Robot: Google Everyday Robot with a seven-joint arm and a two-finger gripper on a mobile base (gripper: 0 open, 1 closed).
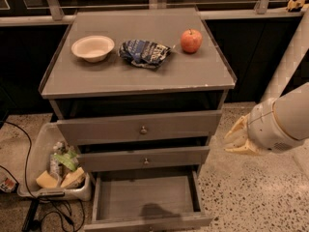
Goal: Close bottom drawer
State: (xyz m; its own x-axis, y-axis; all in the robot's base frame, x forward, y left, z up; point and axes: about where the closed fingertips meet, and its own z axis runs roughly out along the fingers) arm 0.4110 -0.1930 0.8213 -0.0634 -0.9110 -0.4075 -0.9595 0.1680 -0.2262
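Observation:
The bottom drawer [145, 197] of the grey cabinet [135, 76] is pulled far out, its plank floor bare and its front [149, 222] at the lower edge of the view. The middle drawer front [144, 157] and the top drawer front [140, 127] stick out a little. My gripper [237, 137], with cream fingers, hangs to the right of the cabinet at the middle drawer's height. It is nearly closed, holds nothing and touches nothing. The white arm [285, 120] behind it comes in from the right.
On the cabinet top are a white bowl [92, 48], a crumpled chip bag [144, 53] and a red apple [191, 40]. A clear bin [55, 170] of odds and ends and cables [29, 211] lie on the floor at the left. A speckled floor [251, 197] is at the right.

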